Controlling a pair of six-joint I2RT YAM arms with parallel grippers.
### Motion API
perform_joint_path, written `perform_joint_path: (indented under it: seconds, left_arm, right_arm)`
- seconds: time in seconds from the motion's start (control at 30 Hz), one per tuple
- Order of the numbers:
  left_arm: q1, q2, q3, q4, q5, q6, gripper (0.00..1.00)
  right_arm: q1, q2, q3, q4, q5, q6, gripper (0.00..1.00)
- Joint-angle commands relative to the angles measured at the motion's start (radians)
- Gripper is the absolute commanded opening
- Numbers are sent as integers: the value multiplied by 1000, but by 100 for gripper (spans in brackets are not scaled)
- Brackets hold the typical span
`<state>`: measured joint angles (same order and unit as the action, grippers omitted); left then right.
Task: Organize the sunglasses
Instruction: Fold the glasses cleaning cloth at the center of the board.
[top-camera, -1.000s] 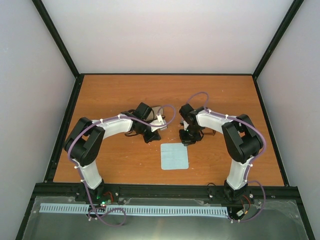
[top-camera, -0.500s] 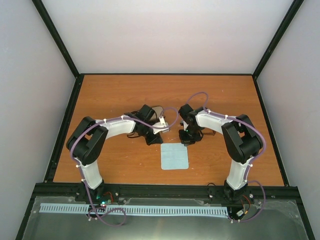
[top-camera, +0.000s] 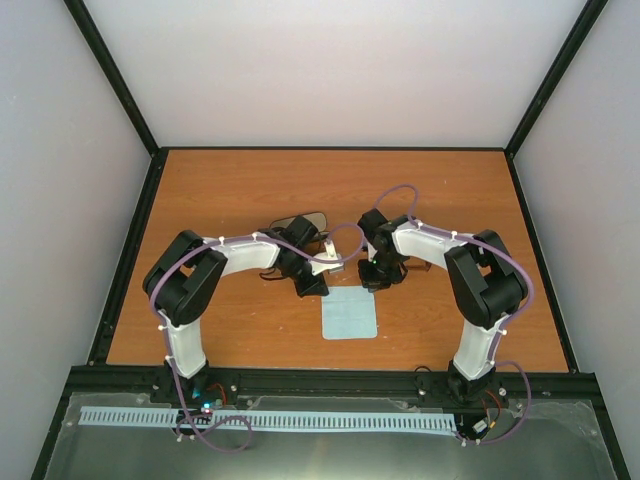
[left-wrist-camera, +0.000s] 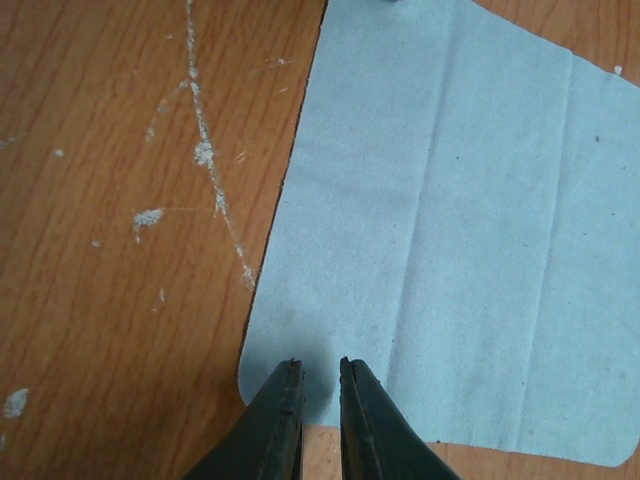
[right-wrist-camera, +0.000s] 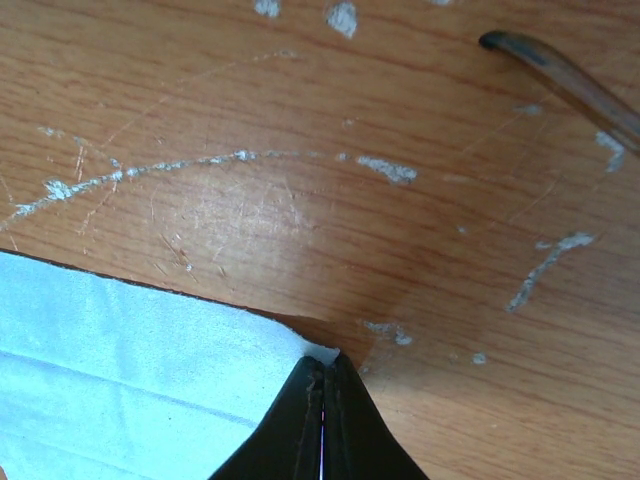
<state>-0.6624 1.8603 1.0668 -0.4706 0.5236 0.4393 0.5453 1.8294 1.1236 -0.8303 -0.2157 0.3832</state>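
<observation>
- the right gripper (right-wrist-camera: 321, 362) is fully closed, and its tips pinch the far right corner of the pale blue cloth (right-wrist-camera: 110, 360).
- the left gripper (left-wrist-camera: 318, 368) has its fingers only a narrow gap apart, with nothing between them; it hovers over the other far corner of the same cloth.
- the step in hand, as i judge it, is to take the cloth by its two far corners. for this the left gripper should open a little more, go down until one finger slides under the edge, and close on the corner only, not on the wooden table (left-wrist-camera: 120, 250).
- then both grippers should rise at equal height, so the cloth hangs flat and does not crease.
- the sunglasses (right-wrist-camera: 560, 72) show only as one thin dark brown temple tip, lying on bare wood beyond the right gripper and to the right in its wrist view, near but apart from the cloth and the fingers.
- in the top view the arms cover that place, so i cannot tell how the rest of the pair lies.
</observation>
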Motion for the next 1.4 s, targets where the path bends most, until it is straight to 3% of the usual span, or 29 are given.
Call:
perform_joint_path:
  seconds: [0.0,0.2,0.43,0.8,1.13,1.17,1.27,1.37]
  left_arm:
    - [-13,11,13,-1,-17,-9,14]
    - [-47,32,16,10,-40,-6,11]
    - [-52,31,11,14,-56,5,1]
    - [-51,-60,-35,82,-121,12,1]
    - [-52,-105,-51,114,-96,12,1]
    - [-52,-101,-48,110,-99,12,1]
    - [-52,-93,-53,113,-100,20,1]
    - [-52,-93,-52,113,-99,22,1]
  right_arm:
    - [12,-3,-26,5,25,10,3]
    - [12,-8,-26,4,26,11,3]
    - [12,-15,-29,7,32,17,3]
    - [10,-64,-29,14,70,26,3]
    - [10,-102,-35,48,39,29,3]
    - [10,-95,-33,44,43,31,6]
    - [10,-70,-22,29,38,32,40]
    - [10,-48,-9,16,31,29,43]
